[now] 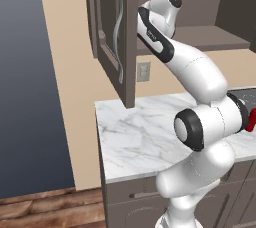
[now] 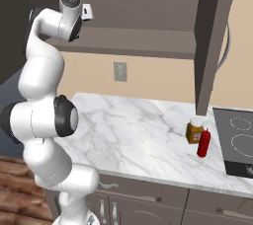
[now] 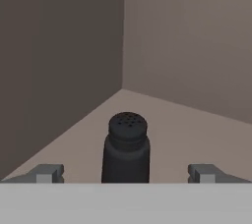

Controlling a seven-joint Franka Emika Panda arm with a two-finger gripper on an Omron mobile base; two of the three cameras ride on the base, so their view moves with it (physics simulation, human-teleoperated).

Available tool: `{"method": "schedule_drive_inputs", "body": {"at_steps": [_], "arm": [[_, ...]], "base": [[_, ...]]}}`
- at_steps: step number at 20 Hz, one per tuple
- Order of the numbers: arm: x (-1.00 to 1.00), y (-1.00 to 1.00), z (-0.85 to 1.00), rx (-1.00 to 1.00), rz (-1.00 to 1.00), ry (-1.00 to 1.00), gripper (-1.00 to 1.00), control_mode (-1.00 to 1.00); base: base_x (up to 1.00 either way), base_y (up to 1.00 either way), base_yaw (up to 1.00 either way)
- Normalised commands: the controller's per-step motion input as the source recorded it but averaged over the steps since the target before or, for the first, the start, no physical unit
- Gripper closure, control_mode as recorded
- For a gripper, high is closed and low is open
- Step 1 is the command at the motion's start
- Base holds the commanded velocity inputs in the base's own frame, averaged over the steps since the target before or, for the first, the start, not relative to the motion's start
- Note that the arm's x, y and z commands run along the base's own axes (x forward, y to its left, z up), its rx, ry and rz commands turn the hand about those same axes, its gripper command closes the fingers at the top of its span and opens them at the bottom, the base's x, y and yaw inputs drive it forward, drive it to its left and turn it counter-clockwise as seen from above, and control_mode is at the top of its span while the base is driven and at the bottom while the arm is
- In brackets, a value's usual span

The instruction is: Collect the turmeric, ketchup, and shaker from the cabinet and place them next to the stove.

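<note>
Arm reaches up w/ elbow bent, wrist at the upper left of the right base view, hand pushed into the cabinet (image 2: 148,2) just above its shelf (image 2: 133,39). In the hand view the claw (image 3: 126,174) is released, jaws spread wide, tips low left and low right. Shaker (image 3: 126,149), dark w/ a perforated cap, stands upright on the shelf, centred between the tips, not touched; gaps either side of it look even. Behind it the shelf runs to a back corner where two cabinet walls meet, bare floor around the shaker.

Cabinet door (image 1: 114,32) hangs open at upper centre of the left base view, edge out over the worktop (image 2: 128,130). Turmeric (image 2: 194,130) and ketchup (image 2: 203,142) stand close together at centre right of the right base view, just beside the stove (image 2: 237,140) edge. Worktop left of them is wide and bare marble to its front rim.
</note>
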Motion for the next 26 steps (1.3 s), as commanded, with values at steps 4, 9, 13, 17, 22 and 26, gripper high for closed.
{"method": "schedule_drive_inputs", "body": {"at_steps": [4, 9, 13, 17, 22, 26], "arm": [[0.14, 0.02, -0.14, 0.01, 0.01, 0.02, -1.0, -1.0], [0.13, 0.08, -0.11, 0.0, 0.0, 0.03, -1.0, -1.0], [0.12, 0.18, -0.1, 0.0, 0.0, 0.03, -1.0, -1.0], [0.15, 0.14, -0.09, 0.0, 0.0, 0.04, -1.0, -1.0], [0.2, 0.03, -0.1, 0.01, 0.01, 0.01, 1.0, -1.0], [0.18, 0.0, -0.12, 0.01, 0.01, 0.0, 1.0, -1.0]], "base": [[0.0, 0.0, 0.0], [0.0, 0.0, 0.0], [0.0, 0.0, 0.0], [0.0, 0.0, 0.0], [0.0, 0.0, 0.0], [0.0, 0.0, 0.0]]}}
